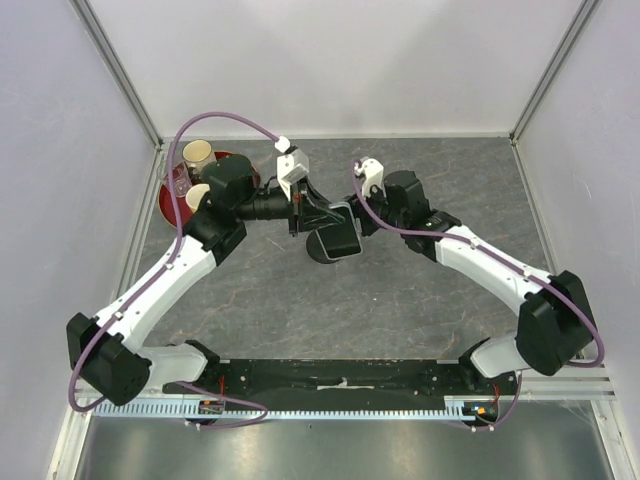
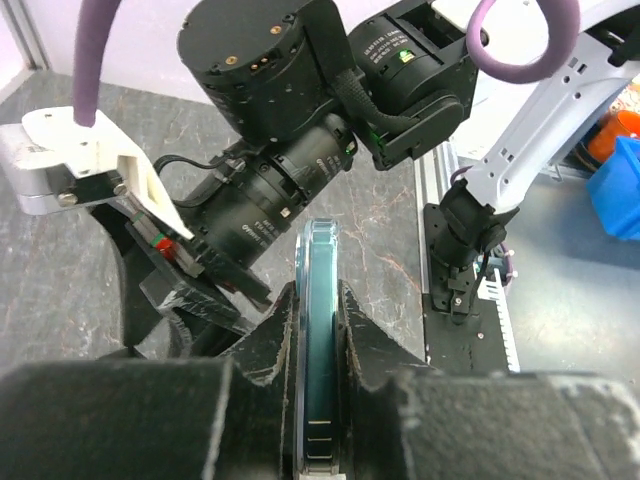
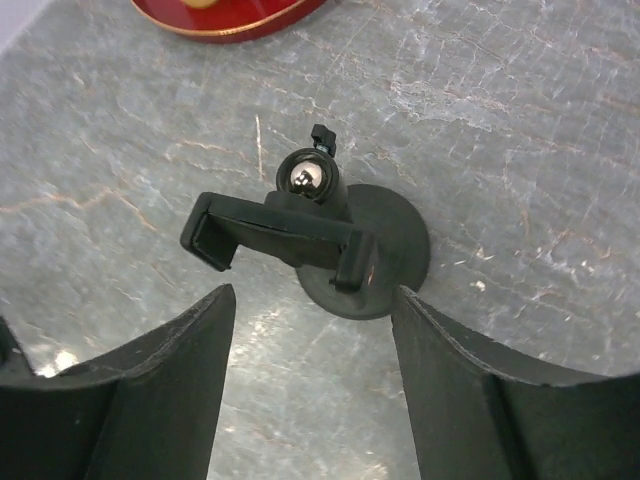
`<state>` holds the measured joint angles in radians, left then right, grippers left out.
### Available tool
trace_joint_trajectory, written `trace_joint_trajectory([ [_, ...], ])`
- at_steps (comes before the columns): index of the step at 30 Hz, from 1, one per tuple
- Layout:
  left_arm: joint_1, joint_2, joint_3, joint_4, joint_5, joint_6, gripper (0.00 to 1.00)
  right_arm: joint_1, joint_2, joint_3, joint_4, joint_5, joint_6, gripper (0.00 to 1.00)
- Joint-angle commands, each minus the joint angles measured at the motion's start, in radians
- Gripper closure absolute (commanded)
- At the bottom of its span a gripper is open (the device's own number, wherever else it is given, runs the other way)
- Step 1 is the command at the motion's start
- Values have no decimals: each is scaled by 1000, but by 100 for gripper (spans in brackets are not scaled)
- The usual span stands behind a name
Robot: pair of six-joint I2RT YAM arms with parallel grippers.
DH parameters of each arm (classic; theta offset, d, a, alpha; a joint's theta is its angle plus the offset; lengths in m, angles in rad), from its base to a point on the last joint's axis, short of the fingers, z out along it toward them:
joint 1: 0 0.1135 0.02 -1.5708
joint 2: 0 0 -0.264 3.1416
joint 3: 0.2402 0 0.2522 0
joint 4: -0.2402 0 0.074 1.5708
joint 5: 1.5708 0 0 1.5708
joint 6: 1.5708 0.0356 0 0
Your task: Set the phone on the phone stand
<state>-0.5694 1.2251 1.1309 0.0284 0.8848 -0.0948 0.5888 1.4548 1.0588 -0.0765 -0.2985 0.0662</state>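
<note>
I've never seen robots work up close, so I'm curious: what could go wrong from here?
The left gripper holds the phone in a narrow pinch; it could slip or twist. The phone stand stands free below the open right gripper, unheld, so a push might tip it. The two grippers work close together and could bump.

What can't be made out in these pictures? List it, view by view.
The phone: left wrist view shows only its thin edge; fingers of the left tool cover its faces.
The phone stand: top view, mostly hidden under the phone, left tool and right tool; contact with the phone cannot be told.
The red tray: right wrist view, cut off by the top edge; contents unreadable.
</note>
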Motion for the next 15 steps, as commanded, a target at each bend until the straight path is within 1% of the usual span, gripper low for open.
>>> trace_joint_trajectory([
  [1, 52, 25, 119, 134, 190, 93, 98, -1, -99, -31, 4, 47, 199, 29],
  [4, 77, 83, 130, 205, 269, 92, 98, -6, -163, -72, -15, 142, 237, 28],
  [5, 85, 117, 127, 255, 290, 90, 98, -10, -192, -82, -26, 166, 253, 28],
  [6, 98, 131, 125, 275, 336, 93, 98, -15, -206, -89, -41, 202, 257, 27],
  [7, 103, 146, 125, 295, 339, 93, 98, -33, -220, -106, -46, 209, 262, 27],
  [9, 117, 181, 136, 323, 339, 93, 98, -53, -249, -124, -43, 202, 276, 28],
  [13, 147, 243, 165, 361, 371, 87, 98, -90, -244, -145, -11, 118, 274, 35],
  [15, 152, 272, 181, 364, 388, 93, 98, -90, -235, -143, 9, 111, 274, 38],
])
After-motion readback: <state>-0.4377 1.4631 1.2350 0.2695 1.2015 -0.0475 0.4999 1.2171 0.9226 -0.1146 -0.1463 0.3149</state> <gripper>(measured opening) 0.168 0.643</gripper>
